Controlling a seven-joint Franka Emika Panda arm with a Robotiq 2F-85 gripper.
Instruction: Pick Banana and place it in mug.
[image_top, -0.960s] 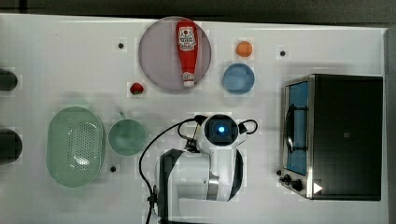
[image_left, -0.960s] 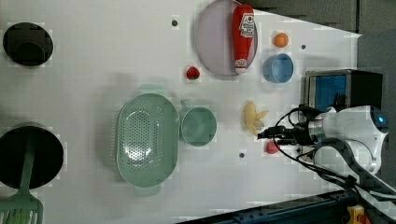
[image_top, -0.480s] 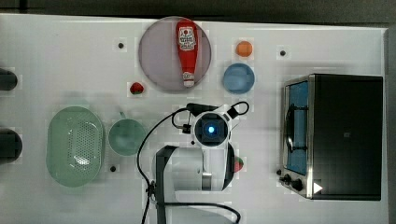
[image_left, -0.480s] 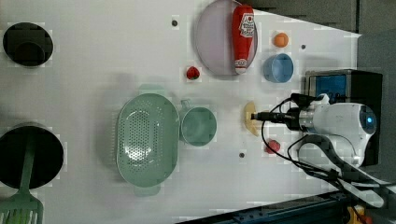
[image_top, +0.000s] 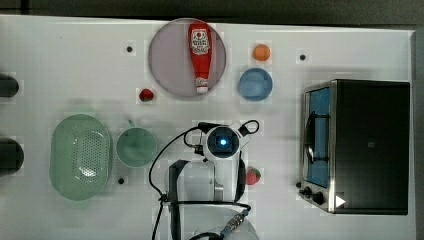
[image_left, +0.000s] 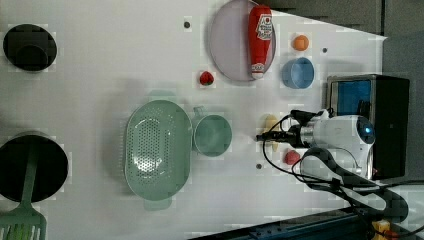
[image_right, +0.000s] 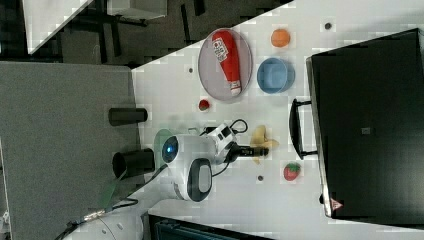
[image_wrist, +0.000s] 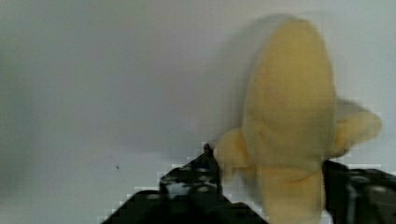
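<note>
Between the jaws of the gripper sits the banana, one black finger against each flank of its lower end; the jaws are clamping the fruit, which lies on the white desk. On the left view's right, the banana lies between the mug and the toaster oven, apart from both. A strawberry rests near the banana. The green colander stands just beside the mug. A ketchup bottle lies on the round plate.
</note>
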